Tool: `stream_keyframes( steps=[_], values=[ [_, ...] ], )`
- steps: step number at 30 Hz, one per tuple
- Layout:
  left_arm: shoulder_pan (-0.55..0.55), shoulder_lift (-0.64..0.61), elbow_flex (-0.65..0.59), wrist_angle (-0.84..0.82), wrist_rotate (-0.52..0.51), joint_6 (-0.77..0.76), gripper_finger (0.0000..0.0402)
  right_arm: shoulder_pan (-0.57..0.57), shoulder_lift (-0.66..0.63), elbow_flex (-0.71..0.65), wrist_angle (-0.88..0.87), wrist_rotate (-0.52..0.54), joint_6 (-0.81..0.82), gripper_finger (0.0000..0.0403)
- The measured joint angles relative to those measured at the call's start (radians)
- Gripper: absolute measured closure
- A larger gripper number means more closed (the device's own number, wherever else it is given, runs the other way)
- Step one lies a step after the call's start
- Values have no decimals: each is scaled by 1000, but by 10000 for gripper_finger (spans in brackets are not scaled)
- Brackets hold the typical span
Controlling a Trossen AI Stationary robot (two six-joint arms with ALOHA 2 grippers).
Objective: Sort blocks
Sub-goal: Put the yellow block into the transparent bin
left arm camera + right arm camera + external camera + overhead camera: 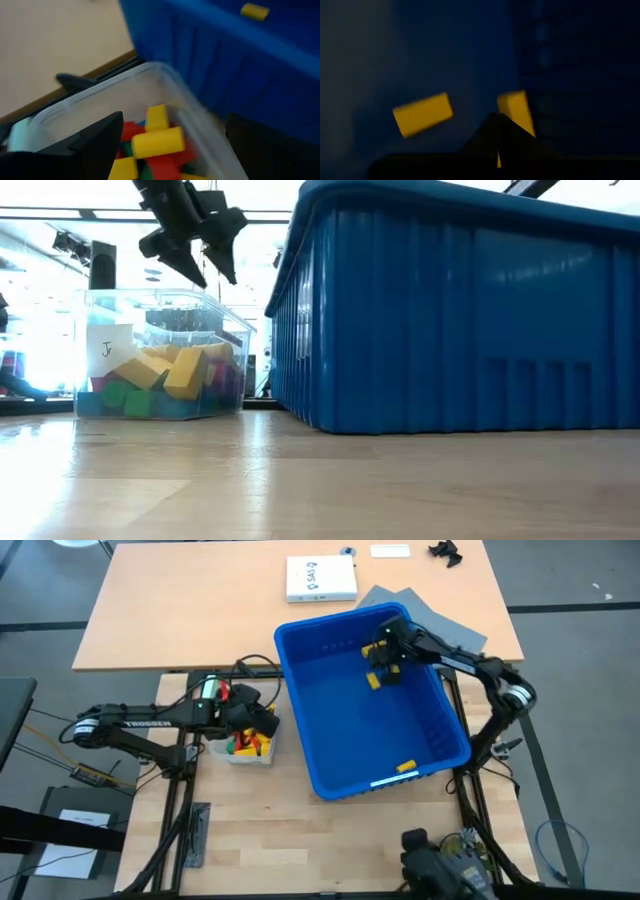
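Yellow blocks: one (516,111) sits right at your right hand's (498,131) fingertips, touching or just behind them, a second (422,114) lies just off to one side on the bin floor, and a third (406,766) is well away near the bin's (330,785) near wall. Right hand is clenched tight down inside the blue bin, tips meeting; I can't confirm the block is actually between them, it looks more beside than pinched. Risk: you lift and come up with nothing, or the block is caught by a corner and drops on the way over. Left hand (167,137) is fully released, hovering above the clear tub (100,310) already stacked with blocks (165,370). The stack only half fills the tub, but a careless drop there could bounce out onto the surface (260,840).
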Motion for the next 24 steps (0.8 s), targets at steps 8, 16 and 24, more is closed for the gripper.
stream_keyframes(
  steps=[8, 16, 24],
  values=[
    [-51, 0, 0, 108, 17, 22, 44, 0, -143, 3, -24, -43, 596, 382],
    [-64, 20, 0, 115, 42, -2, 44, 9, -16, 1, -80, -119, 913, 268],
    [-64, 52, 0, 128, 75, -3, 44, 22, 145, 1, -61, -18, 1002, 180]
  ],
)
